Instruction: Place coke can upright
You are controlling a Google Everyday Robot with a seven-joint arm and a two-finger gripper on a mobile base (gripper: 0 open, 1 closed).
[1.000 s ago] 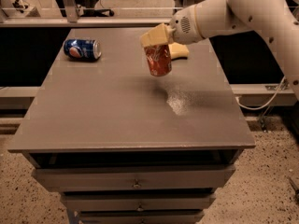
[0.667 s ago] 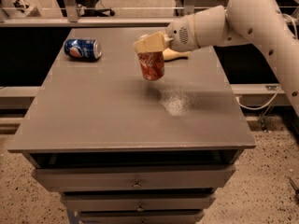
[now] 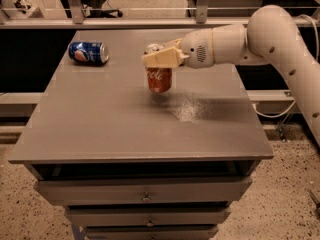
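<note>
Your gripper is over the middle of the table, a bit toward the back. Its fingers are loosening around the top part of the coke can. The can hangs straight up and down, with its silver top up and its red side showing below the fingers. Its bottom is very close to the table, with a dark shadow right under it, but you cannot tell if it touches. So the pick-up part looks done, and the can is turned the right way. What is left, I think, is to set it down flat, let go fully, and pull away without tipping it. A blue Pepsi can lies on its side near the back left corner, well apart from the coke can. The spot under the coke can looks bare, so nothing seems to stand in your way.
</note>
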